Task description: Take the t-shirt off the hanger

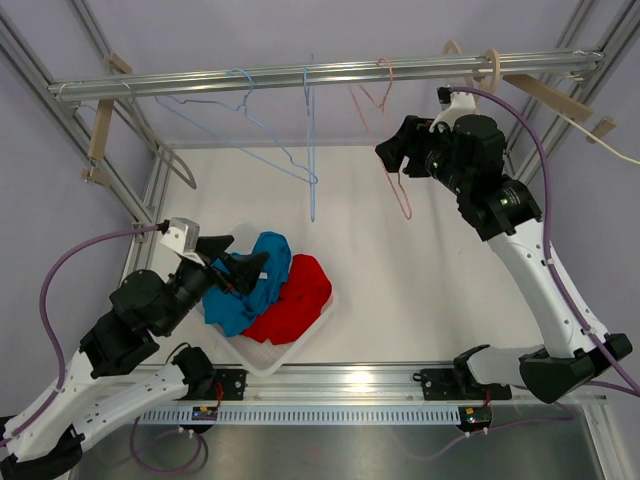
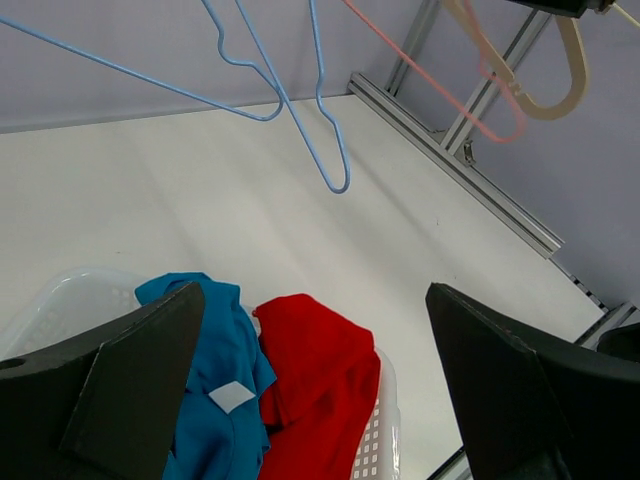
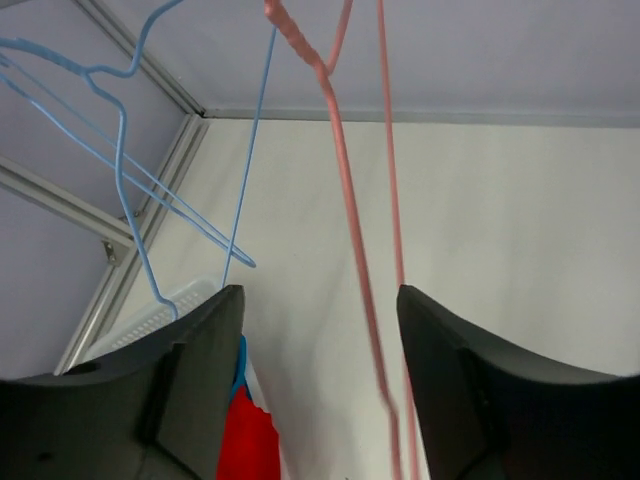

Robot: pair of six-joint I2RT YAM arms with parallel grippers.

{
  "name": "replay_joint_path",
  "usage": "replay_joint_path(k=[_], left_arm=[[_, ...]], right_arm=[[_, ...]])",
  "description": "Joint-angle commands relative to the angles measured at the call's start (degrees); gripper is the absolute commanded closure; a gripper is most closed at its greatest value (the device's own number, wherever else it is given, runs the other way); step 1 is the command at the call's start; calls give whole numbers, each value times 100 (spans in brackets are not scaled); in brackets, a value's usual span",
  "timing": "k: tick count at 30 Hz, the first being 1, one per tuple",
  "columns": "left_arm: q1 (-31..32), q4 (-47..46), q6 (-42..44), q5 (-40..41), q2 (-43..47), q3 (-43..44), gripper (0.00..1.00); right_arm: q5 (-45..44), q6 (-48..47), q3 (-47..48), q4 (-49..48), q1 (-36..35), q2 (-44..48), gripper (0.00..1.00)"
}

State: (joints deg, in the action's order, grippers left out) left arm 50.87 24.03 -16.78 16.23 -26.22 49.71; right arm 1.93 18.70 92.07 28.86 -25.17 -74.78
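Note:
A red t-shirt (image 1: 297,300) (image 2: 320,370) (image 3: 245,445) lies crumpled in a white basket (image 1: 262,358) (image 2: 385,430), next to a blue t-shirt (image 1: 250,285) (image 2: 215,400). My left gripper (image 1: 240,258) (image 2: 315,300) hovers open just above them, holding nothing. A bare pink hanger (image 1: 404,200) (image 3: 345,180) (image 2: 440,90) hangs from the rail (image 1: 200,84). Up by the rail, my right gripper (image 1: 392,160) (image 3: 320,295) is open. The hanger's pink wires run down between its fingers, blurred, and the fingers are not closed on them.
Bare blue wire hangers (image 1: 290,160) (image 2: 320,130) (image 3: 120,170) hang from the rail left of the pink one. Wooden hangers (image 1: 545,92) (image 2: 560,90) hang at the rail's right end and one (image 1: 100,130) at its left. Aluminium frame posts (image 1: 150,200) border the white table.

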Motion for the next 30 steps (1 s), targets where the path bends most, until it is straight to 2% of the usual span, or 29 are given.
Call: replay_joint_path(k=[1,2,3,4,8,12,17,24,30], left_arm=[[-16,-232,8,91,81,100,1],[-16,-224,-27,39,99,135,1],[-25,-215,-71,30,125,179,1],[-25,-189,-159,-5,169,292,1],[-25,-4,-414,-163,248,618,1],[-25,251,-564,-190,406,961,1],[-25,330,-590,274,907,1110,1],[-25,392,-546,618,1224,1392,1],[-25,480,-651,794,1382,1146,1]], right_arm=[[-491,29,56,-83,-58,543,18],[-597,20,74,13,-58,648,13],[-624,20,65,49,-67,867,3],[-624,28,48,75,-58,991,1],[-475,99,-128,330,-58,1755,1],[-422,222,-549,497,-58,3018,1],[-878,205,-796,813,-58,4399,1],[-1616,90,-927,999,-58,5605,1],[-2311,195,-1947,314,-58,6484,0]])
